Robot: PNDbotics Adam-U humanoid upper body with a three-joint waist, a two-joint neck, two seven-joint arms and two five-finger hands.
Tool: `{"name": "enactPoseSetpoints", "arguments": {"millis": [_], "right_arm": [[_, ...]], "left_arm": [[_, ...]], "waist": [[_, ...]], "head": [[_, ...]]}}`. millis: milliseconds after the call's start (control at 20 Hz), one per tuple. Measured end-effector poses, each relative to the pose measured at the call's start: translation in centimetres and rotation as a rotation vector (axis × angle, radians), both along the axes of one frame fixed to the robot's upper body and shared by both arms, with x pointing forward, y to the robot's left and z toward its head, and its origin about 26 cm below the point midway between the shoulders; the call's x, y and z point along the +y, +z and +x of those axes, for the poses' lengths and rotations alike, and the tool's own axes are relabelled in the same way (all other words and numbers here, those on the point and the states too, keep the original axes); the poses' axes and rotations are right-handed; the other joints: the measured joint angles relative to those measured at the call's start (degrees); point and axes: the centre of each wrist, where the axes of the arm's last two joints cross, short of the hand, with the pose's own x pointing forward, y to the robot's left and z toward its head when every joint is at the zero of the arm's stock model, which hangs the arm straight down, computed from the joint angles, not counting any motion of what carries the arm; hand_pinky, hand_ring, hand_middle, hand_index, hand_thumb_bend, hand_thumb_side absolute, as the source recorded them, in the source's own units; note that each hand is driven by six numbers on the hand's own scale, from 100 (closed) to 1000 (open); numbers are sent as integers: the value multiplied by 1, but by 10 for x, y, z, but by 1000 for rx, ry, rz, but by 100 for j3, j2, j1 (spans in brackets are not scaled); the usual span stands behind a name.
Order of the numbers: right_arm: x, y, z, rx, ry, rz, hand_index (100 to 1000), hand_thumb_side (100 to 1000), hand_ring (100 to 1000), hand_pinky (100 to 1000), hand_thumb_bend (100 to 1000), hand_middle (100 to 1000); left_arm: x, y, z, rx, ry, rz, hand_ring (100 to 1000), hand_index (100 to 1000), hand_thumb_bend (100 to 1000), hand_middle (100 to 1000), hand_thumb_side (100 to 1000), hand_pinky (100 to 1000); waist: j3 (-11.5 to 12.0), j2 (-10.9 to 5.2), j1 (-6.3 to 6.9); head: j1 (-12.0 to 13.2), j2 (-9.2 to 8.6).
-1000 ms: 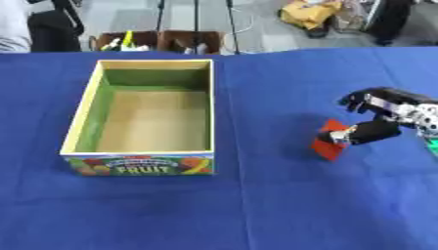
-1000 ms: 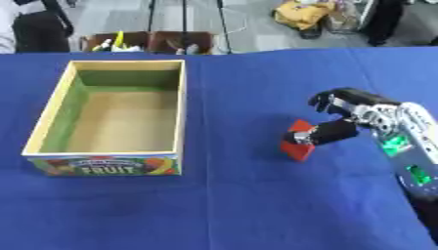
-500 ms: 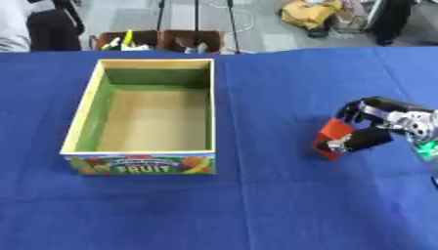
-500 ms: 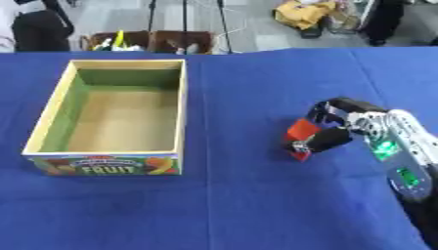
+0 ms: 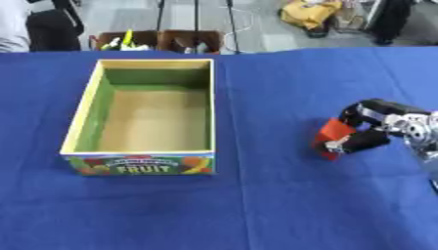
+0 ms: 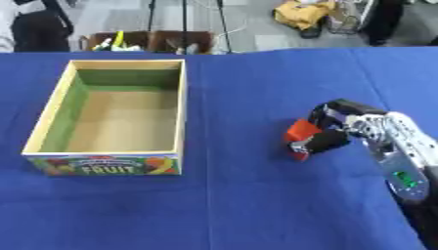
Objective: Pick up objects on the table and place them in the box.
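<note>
Robot hand: right robot hand (image 6: 338, 128), centre right, fingers curled round the red block (image 6: 301, 133).
Block: resting on the blue bench (image 5: 256, 205), apparently not lifted.
Box: empty (image 5: 150, 114), centre left, well apart.
Left hand: unseen.

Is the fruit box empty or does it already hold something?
Empty. The fruit box shows only its bare tan floor and green inner walls; the red object is on the table, right hand curled round it.
</note>
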Motion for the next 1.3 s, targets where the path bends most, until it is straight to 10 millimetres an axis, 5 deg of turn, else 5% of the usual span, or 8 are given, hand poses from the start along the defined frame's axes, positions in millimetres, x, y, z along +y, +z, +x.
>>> {"name": "enactPoseSetpoints", "arguments": {"millis": [650,1300], "right_arm": [[1,-1,0,10,9,-12,726,556,718,605,389,553],[3,-1,-1,-50,-8,1,644,509,666,568,128,492]], "left_arm": [[0,0,0,2,-2,2,623,654,100,570,898,582],[0,1,0,-1,-5,5,625,654,100,571,899,582]], "waist": [[-4,0,-4],[-3,14,-3]], "head": [[-4,-1],[-5,-3]]}}
